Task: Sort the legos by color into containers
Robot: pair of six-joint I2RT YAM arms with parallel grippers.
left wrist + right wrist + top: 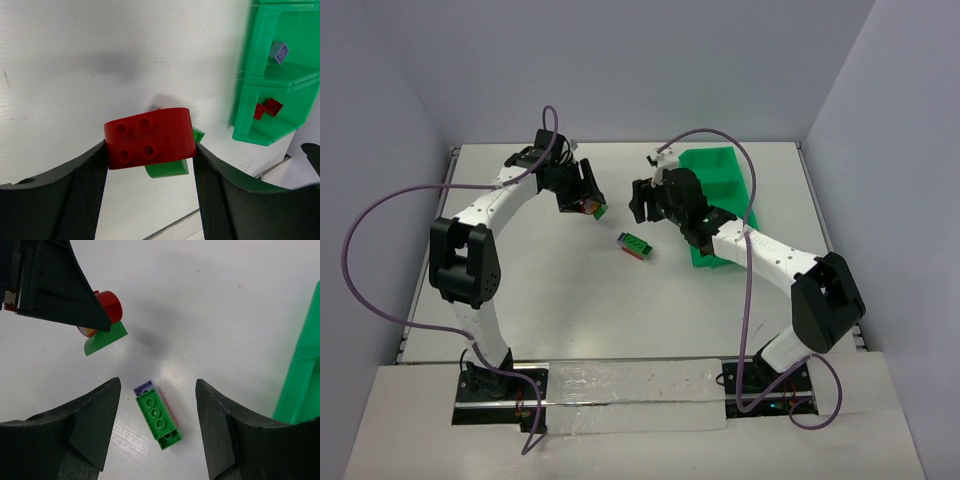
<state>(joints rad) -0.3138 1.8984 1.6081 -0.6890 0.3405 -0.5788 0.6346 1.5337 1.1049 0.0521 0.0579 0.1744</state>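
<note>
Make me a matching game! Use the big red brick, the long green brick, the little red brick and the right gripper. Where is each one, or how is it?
1 big red brick
2 long green brick
3 little red brick
4 right gripper

A on the table
B open
C in the left gripper
D in the tray

Pairs: 1-C, 2-A, 3-D, 4-B

The green piece (167, 169) beneath the red brick (150, 137) is mostly hidden by it, the green tray (254, 57) runs off the right edge in both wrist views — and from above the right arm (760, 245) covers its near end.
</note>
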